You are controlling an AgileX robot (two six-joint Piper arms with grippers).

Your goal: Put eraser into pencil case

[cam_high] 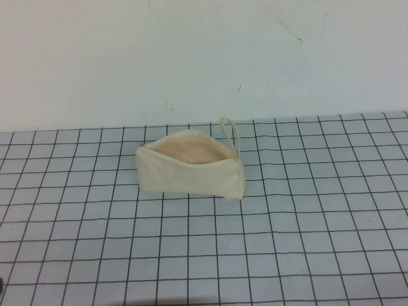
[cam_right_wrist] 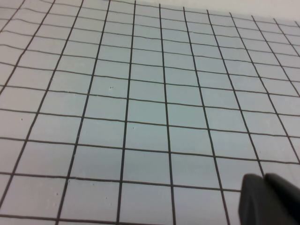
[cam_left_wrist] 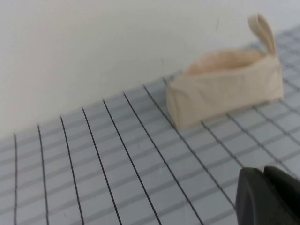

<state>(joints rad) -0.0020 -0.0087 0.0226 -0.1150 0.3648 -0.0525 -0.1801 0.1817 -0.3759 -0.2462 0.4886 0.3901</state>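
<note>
The cream pencil case [cam_high: 191, 175] stands on the gridded table near the back, its zip mouth open upward and its peach lining showing. Its loop strap [cam_high: 229, 131] sticks up at its right end. It also shows in the left wrist view [cam_left_wrist: 225, 91], some way ahead of my left gripper [cam_left_wrist: 266, 172], which is shut and empty, well above the table. My right gripper [cam_right_wrist: 264, 178] is shut and empty over bare grid. Neither gripper shows in the high view. The eraser shows in no view.
The grey gridded table surface [cam_high: 287, 242] stretches around the case on all sides. A white wall [cam_high: 191, 57] rises just behind the table's back edge, close behind the case.
</note>
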